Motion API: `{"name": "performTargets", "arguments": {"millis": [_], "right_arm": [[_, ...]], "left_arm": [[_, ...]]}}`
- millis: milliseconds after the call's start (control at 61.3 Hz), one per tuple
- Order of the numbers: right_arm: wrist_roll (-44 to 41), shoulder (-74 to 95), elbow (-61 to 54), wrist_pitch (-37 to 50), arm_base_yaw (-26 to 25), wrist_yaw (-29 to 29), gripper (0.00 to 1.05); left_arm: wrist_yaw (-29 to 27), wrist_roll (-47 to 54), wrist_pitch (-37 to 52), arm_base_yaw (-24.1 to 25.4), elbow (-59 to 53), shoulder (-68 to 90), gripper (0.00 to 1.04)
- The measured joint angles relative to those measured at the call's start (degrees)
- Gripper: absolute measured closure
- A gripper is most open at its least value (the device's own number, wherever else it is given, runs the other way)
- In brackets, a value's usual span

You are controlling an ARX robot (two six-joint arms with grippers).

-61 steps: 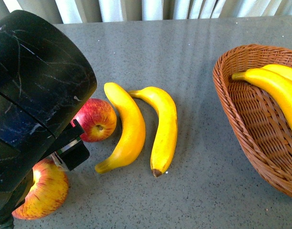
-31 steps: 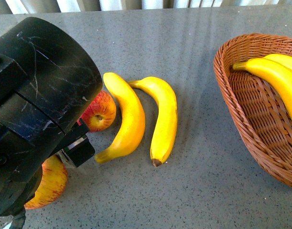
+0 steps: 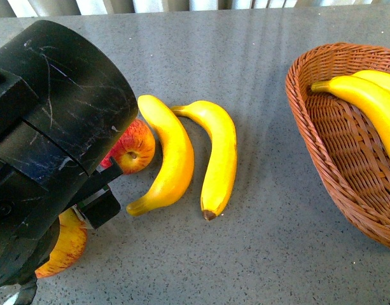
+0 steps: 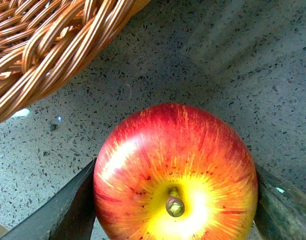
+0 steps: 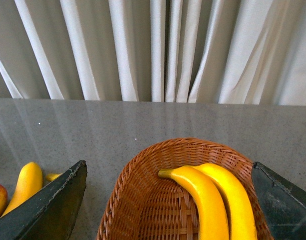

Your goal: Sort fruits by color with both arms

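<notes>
Left wrist view: left gripper [image 4: 173, 172] clamped on a red apple [image 4: 172, 150] above the desk [image 4: 202, 65], wicker basket [image 4: 43, 45] just beside, probably the reds' bin; front view never shows it. Mid-desk: second apple [image 3: 132, 147], two bananas [image 3: 172, 159], unsorted. Far right: right gripper [image 5: 167, 167], jaws apart, empty, over the banana basket [image 5: 143, 200].

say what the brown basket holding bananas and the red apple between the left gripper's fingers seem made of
Brown oval basket: likely wicker or rattan, matte; braided strands show. Red apple streaked with yellow: probably plastic, glossy; bright smooth sheen.
</notes>
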Motion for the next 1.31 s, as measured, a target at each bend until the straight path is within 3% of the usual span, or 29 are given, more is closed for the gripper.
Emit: {"name": "performTargets", "arguments": {"millis": [310, 571, 751, 1208, 1306], "right_arm": [[0.0, 0.0, 0.0, 0.0, 0.0, 0.0, 0.09], [0.0, 0.0, 0.0, 0.0, 0.0, 0.0, 0.09], [0.0, 0.0, 0.0, 0.0, 0.0, 0.0, 0.09], [0.0, 0.0, 0.0, 0.0, 0.0, 0.0, 0.09], [0.0, 0.0, 0.0, 0.0, 0.0, 0.0, 0.09]], "left_arm": [[3.0, -1.0, 1.6, 0.2, 0.0, -5.4, 0.33], [-6.9, -3.4, 4.3, 1.7, -0.8, -16.9, 0.34], [-7.9, -6.1, 5.5, 3.4, -3.9, -20.8, 0.34], [-16.8, -9.0, 3.3, 11.5, -7.5, -24.0, 0.34], [-17.1, -8.6, 3.3, 12.2, -7.6, -23.7, 0.2]]}}
